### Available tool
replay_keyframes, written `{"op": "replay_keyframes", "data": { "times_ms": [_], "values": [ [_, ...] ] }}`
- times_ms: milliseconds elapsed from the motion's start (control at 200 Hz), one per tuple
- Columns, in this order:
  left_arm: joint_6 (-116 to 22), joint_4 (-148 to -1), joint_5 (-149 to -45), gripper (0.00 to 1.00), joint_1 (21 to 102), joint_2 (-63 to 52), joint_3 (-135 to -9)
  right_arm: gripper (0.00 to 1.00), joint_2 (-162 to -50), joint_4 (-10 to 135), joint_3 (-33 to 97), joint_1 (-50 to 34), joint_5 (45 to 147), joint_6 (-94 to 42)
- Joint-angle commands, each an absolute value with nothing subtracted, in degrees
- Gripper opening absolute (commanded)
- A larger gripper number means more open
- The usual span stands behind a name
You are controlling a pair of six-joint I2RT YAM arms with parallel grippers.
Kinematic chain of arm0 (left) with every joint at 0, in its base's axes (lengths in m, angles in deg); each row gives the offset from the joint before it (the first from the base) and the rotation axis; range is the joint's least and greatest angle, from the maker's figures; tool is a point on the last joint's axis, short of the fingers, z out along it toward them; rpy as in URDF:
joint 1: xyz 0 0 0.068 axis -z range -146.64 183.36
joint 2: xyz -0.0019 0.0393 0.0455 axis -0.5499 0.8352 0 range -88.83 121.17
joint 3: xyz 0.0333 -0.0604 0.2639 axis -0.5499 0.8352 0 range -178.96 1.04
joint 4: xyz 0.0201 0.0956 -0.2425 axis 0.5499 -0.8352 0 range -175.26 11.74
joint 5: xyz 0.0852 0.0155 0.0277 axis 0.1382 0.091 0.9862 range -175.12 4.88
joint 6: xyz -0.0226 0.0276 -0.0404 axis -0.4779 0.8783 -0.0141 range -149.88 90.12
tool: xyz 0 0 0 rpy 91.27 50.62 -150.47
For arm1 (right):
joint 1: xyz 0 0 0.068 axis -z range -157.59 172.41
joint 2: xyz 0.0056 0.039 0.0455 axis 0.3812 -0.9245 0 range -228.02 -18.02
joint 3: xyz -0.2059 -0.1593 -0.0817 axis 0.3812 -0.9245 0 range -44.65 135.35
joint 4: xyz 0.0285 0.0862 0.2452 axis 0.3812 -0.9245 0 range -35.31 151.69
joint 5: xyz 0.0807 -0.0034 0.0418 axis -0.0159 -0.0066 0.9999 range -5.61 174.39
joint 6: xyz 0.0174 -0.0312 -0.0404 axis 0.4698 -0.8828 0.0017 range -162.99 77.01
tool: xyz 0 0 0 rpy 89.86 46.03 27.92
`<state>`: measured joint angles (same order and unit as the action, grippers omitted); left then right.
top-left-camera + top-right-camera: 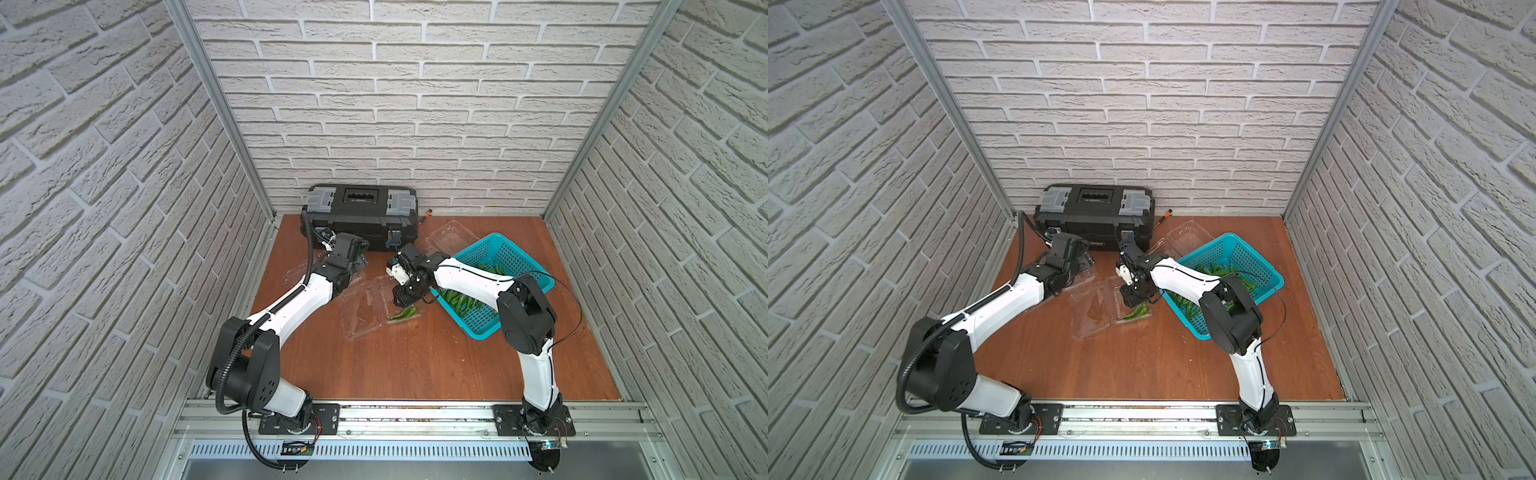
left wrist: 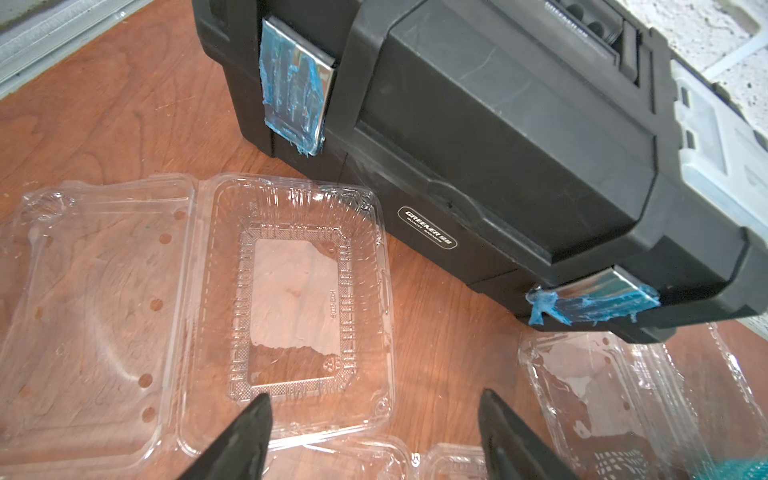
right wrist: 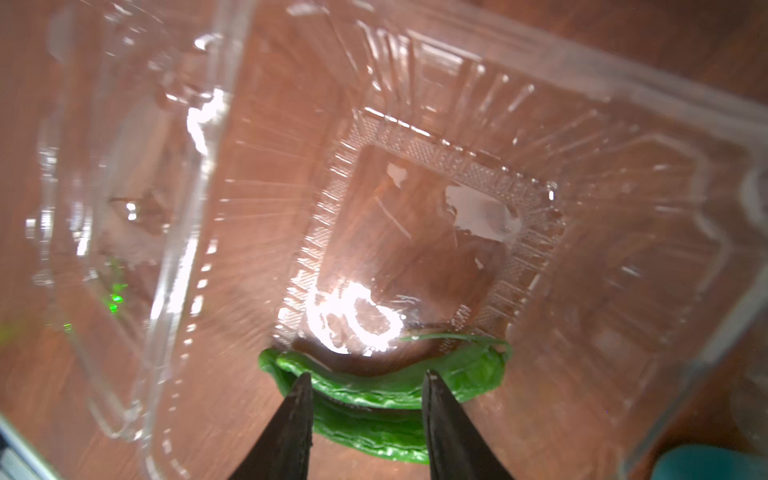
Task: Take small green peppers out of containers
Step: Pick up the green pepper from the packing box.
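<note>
Two small green peppers [image 3: 386, 395] lie in the near end of an open clear container [image 3: 457, 174]. My right gripper [image 3: 368, 376] hangs open just over them, one fingertip to each side, gripping nothing. In both top views this container [image 1: 361, 309] sits mid-table with the peppers [image 1: 403, 312] in its right half under the right gripper [image 1: 405, 301]. My left gripper [image 2: 374, 399] is open and empty above a second, empty container [image 2: 291, 299] in front of the toolbox. A third container [image 1: 451, 235] lies behind the basket.
A teal perforated basket [image 1: 515, 253] at the right holds a heap of green peppers [image 1: 461, 301]; my right forearm crosses over it. A black toolbox [image 1: 361, 216] stands against the back wall, with a screwdriver [image 1: 426, 216] beside it. Brick-pattern walls enclose the wooden table [image 1: 415, 365].
</note>
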<state>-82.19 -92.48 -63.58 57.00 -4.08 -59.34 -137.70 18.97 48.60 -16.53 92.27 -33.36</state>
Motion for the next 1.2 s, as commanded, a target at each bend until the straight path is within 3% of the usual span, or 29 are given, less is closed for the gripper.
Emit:
{"op": "replay_keyframes", "data": {
  "times_ms": [0,655,955,1195],
  "values": [
    [-81.8,-92.9,-61.8,0.78,57.0,-5.5,-60.4,0.45,-138.6,15.0,50.3,-17.1,88.9,-33.5],
    [-81.8,-93.1,-61.4,0.78,57.0,-4.7,-60.7,0.44,-144.4,15.6,56.4,-20.2,89.7,-36.7],
    [-81.5,-93.2,-60.9,0.80,56.9,-3.9,-61.1,0.44,-137.2,19.5,51.5,-21.1,85.1,-38.8],
    [-81.0,-93.6,-60.8,0.81,56.9,-3.3,-61.5,0.44,-138.7,16.9,51.2,-21.1,85.3,-37.9]
  ]
}}
